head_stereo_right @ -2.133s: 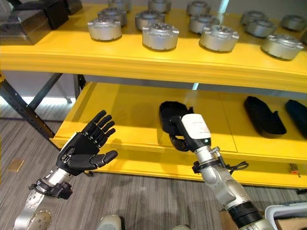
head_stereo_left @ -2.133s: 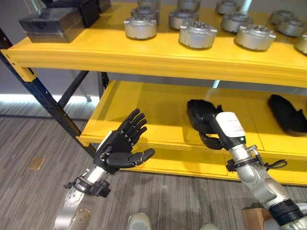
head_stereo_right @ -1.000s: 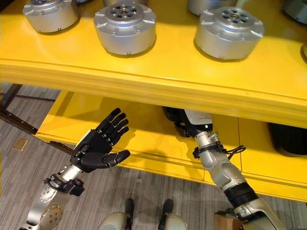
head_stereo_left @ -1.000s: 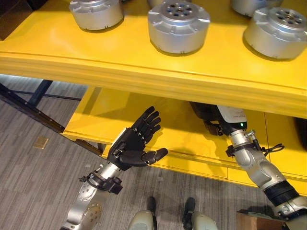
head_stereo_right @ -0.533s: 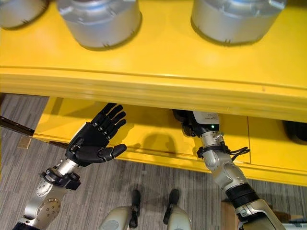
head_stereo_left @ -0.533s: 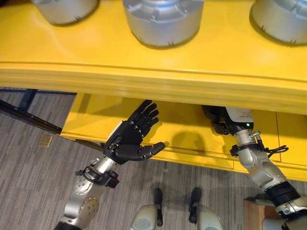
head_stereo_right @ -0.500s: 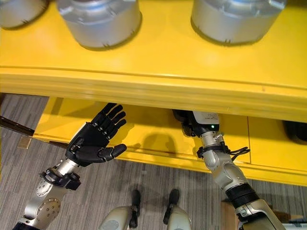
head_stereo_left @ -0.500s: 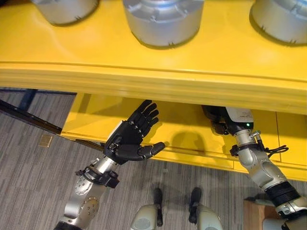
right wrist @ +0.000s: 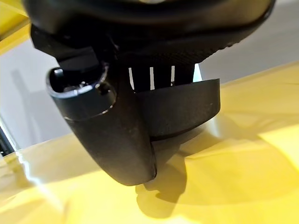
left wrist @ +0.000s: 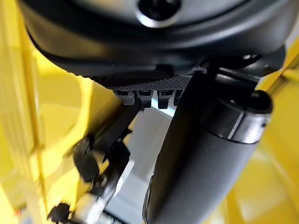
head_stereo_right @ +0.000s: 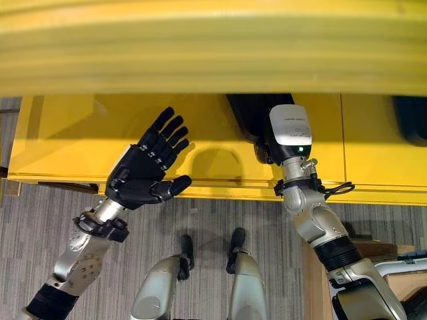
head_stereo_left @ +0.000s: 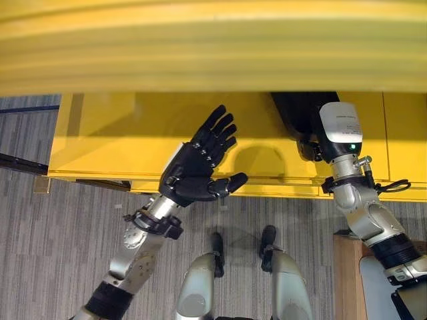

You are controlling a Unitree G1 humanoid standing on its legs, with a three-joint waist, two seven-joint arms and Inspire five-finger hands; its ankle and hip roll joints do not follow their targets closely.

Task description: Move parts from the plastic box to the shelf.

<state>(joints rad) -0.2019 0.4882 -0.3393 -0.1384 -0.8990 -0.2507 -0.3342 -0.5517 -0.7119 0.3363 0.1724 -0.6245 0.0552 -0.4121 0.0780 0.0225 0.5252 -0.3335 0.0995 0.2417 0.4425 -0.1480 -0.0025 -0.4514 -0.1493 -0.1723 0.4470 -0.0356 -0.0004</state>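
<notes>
upper shelf (head_stereo_left: 213,47): a broad yellow edge runs across the top of both eye views, right over the arms.
lower shelf (head_stereo_left: 120,143): a yellow board below it, its front lip level with both wrists; grey plank floor (head_stereo_left: 60,247) lies beneath and in front.
black part (head_stereo_right: 250,113): a dark moulded piece held by the right hand just above the lower shelf, its far end hidden under the upper shelf's edge. in the right wrist view its curved black rim (right wrist: 187,105) is held clear of the yellow board, between thumb and fingers.
second black part (head_stereo_right: 410,120): another dark piece on the lower shelf, far to the right and well apart from the first.
right hand (head_stereo_left: 308,143): reached onto the lower shelf at the near end of the black part, white-capped wrist facing up. its fingers are curled on the part's rim.
left hand (head_stereo_left: 197,177): held up in front of the lower shelf's lip, palm showing, fingers spread and straight, thumb out to the side, holding nothing.
</notes>
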